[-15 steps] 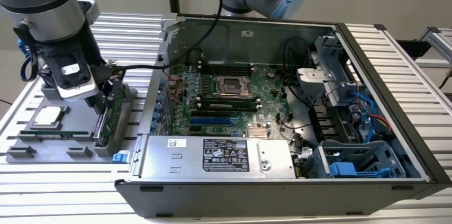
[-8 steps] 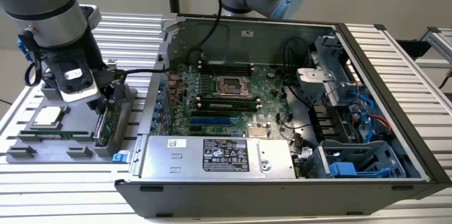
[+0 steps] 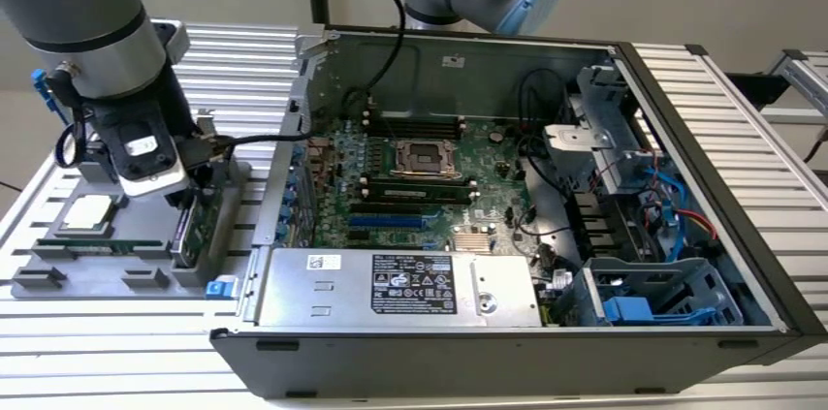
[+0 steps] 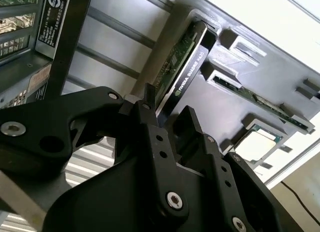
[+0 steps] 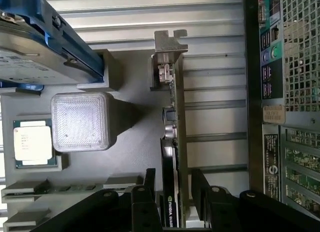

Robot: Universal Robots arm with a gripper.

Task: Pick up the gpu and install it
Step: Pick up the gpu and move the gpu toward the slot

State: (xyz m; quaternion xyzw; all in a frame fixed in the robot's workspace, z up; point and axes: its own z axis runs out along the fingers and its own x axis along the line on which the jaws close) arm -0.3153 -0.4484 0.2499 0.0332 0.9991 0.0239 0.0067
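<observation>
**A:** Black fingers (image 5: 151, 184) sit right up close in the first wrist view, one on each side of the gpu (image 5: 175, 117). Has it got hold?

**B:** Not that I can see. The gripper (image 5: 172, 178) is spread. A thin gap shows between each finger and the card, so I'd call it released: straddling, not squeezing.

**A:** Where's the card sitting, then?

**B:** It stands on edge in its slot in the grey tray (image 3: 91, 284). The silver bracket end is away from the fingers and the cooler faces the processor chip (image 5: 32, 142). The tray lies on the slatted table (image 3: 724, 110), just beside the outer wall of the computer case (image 3: 518, 371), on the exterior view's left.

**A:** So how far along are we?

**B:** Early, I'd say. The reach looks done, but the grasp, the lift and the install are all left. The card is outside the case, and the motherboard (image 3: 414, 168) lies open to view in there.

**A:** And the arm (image 3: 78, 13)?

**B:** Its base looks to stand behind the case. From there it comes across, bends down steeply and points its wrist at the tray. The gripper is lowered over the card near its middle. The hard drive (image 5: 35, 47) in its blue frame and the memory stick (image 5: 65, 188) sit in their own tray pockets, apart from the fingers.
</observation>
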